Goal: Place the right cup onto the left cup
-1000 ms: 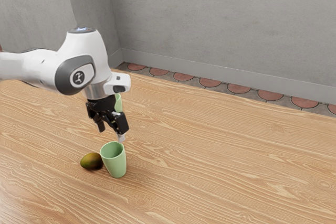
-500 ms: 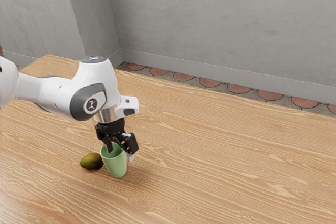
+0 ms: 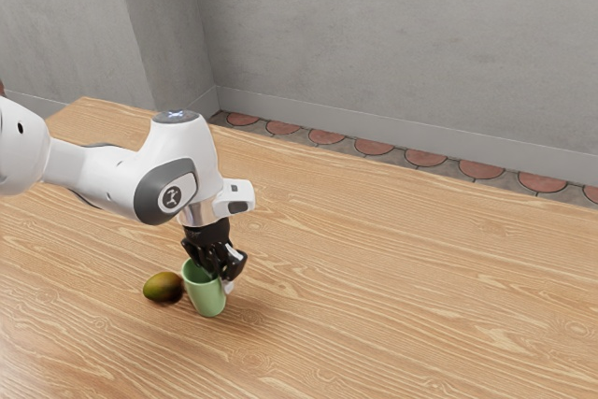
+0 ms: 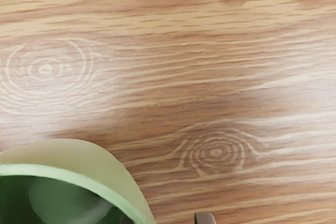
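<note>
Compared with half a second ago, the robot's white arm (image 3: 89,175) has come down a little and edged toward the exterior view's right, bringing the black gripper (image 3: 220,277) lower over the green cup (image 3: 206,302). The cup's rim has shifted slightly that same way, while the cup remains standing on the wooden table (image 3: 420,277). The brownish-green fruit (image 3: 163,288) lies where it was, just beside the cup, on the side toward the exterior view's left. From over here, I see the gripper reaching down at the cup's mouth, astride its wall, and behind the table a grey wall (image 3: 402,44) with a row of reddish tiles (image 3: 374,148) along its foot. The wrist view gives the closer look: a strip of wood grain between the cup's outer side and the outer fingertip (image 4: 205,218). So the gripper is open, its fingers apart with the wall between them, though whether the inner one is touching the cup is hard to make out.
</note>
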Tool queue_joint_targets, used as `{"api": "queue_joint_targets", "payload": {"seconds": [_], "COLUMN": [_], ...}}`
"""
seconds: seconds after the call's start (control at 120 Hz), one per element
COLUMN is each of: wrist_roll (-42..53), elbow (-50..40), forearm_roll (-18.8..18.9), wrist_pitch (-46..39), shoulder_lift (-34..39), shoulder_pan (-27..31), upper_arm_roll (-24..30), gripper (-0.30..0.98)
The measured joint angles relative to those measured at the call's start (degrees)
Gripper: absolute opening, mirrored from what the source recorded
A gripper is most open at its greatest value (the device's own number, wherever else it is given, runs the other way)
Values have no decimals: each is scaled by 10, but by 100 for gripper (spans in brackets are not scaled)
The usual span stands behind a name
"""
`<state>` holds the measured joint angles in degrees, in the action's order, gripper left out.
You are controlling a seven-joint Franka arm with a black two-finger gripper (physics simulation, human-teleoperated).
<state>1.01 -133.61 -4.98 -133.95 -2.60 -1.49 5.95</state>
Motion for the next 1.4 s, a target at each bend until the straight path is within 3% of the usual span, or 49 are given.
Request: {"api": "queue_joint_targets", "payload": {"seconds": [0.25, 0.608, 1.075, 1.4], "wrist_roll": [-7, -15, -8, 2], "elbow": [0, 5, 175, 293], "forearm_roll": [6, 9, 37, 59], "wrist_pitch": [0, 21, 188, 250], "shoulder_lift": [1, 54, 72, 14], "shoulder_pan": [3, 2, 8, 14], "upper_arm_roll": [-3, -3, -105, -154], "gripper": [-8, -10, -10, -10]}}
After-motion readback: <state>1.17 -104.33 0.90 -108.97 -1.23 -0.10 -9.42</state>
